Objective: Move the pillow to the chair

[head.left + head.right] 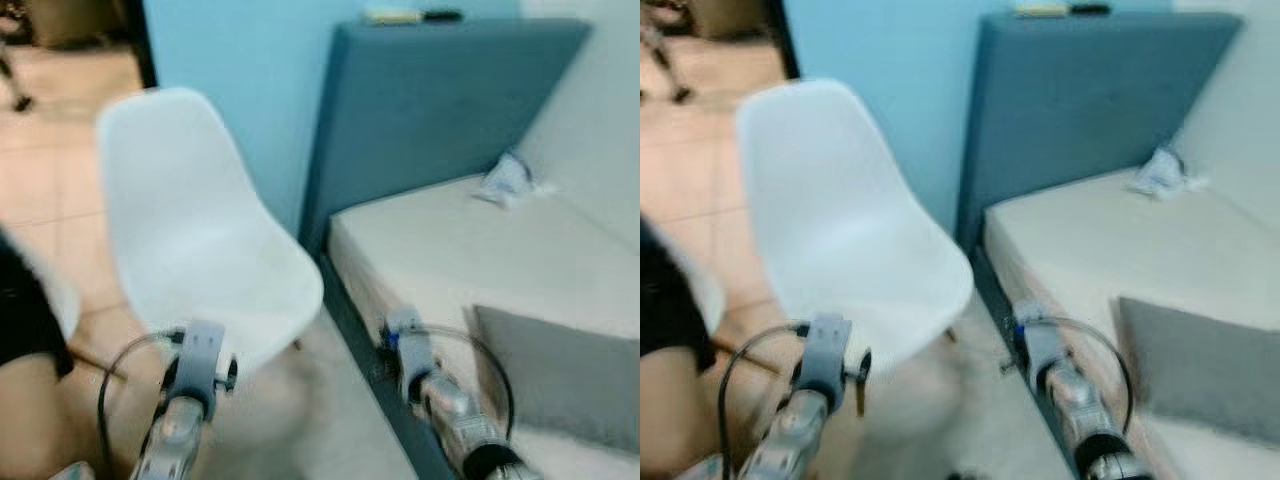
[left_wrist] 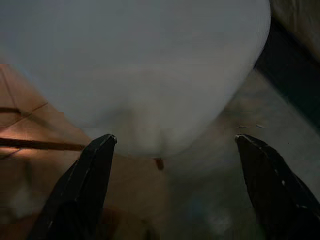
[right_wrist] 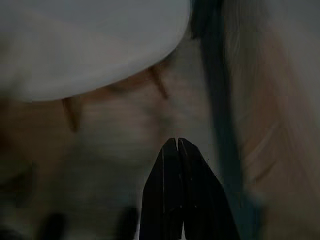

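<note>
- The grey pillow [image 1: 565,385] lies on the bed [image 1: 470,250], near its front edge, on the robot's right; nothing grips it.
- The white chair [image 1: 205,240] stands on the floor just left of the bed, seat bare and waiting.
- The left claw [image 2: 172,187] hangs low in front of the chair's seat, fingers spread wide, holding nothing.
- The right claw [image 3: 177,187] hangs by the bed's edge, beside the pillow, fingers pressed together and empty.
- Risk one: those shut fingers must part before any grab, or they will likely just shove the pillow further onto the bed.
- Risk two: a soft pillow pinched at one corner could sag and slip out on the swing across.
- Risk three: the chair looks light, so a bump from either arm could push it away or tip it.
- The pictures are blurred, so aiming now would be poor.
</note>
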Tool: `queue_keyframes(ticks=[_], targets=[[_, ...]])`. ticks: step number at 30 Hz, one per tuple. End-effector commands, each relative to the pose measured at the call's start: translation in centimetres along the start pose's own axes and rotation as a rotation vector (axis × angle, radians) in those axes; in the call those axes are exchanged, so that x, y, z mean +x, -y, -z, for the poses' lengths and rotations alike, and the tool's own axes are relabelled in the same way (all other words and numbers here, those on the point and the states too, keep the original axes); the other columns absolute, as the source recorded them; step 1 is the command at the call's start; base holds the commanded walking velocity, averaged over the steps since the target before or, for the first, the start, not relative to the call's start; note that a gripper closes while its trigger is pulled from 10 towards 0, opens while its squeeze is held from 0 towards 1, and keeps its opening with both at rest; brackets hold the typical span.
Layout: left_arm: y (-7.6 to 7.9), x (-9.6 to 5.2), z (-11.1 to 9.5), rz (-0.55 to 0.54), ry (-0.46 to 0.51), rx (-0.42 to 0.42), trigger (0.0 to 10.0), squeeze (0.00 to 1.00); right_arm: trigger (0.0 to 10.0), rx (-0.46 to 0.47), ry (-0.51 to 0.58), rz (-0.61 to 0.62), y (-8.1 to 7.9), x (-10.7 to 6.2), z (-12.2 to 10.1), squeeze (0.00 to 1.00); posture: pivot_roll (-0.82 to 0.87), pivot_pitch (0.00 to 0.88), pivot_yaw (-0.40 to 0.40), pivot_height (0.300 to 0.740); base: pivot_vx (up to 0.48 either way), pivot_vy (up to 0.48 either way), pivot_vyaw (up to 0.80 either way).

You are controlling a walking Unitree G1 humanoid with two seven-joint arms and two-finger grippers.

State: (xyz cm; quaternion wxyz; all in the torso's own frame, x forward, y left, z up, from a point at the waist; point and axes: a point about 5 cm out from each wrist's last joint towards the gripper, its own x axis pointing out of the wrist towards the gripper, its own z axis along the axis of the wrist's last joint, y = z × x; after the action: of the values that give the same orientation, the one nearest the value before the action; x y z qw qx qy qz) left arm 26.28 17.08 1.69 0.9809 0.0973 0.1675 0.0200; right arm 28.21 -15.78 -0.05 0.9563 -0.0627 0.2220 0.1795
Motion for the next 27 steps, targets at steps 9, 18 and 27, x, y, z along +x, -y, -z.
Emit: queue_keyframes(ticks=[9, 18, 27], targets=[[-2.2, 0.0, -0.4, -0.060, 0.000, -0.039, 10.0, 0.00, 10.0, 0.074, 0.051, 0.046, -0.8, 0.1, -0.3, 0.00, 0.03, 0.171, -0.029, 0.740, 0.000, 0.000, -0.80], [-1.3, 0.5, -0.9, -0.043, 0.015, -0.043, 10.0, 0.00, 10.0, 0.059, 0.025, 0.023, -0.2, -0.5, 0.1, 0.00, 0.01, 0.148, -0.029, 0.740, 0.000, 0.000, -0.80], [-0.3, 1.6, -2.2, -0.028, 0.017, -0.102, 10.0, 0.00, 10.0, 0.106, 0.038, 0.089, 1.2, -0.9, -0.2, 0.00, 0.01, 0.145, -0.010, 0.740, 0.000, 0.000, -0.80]])
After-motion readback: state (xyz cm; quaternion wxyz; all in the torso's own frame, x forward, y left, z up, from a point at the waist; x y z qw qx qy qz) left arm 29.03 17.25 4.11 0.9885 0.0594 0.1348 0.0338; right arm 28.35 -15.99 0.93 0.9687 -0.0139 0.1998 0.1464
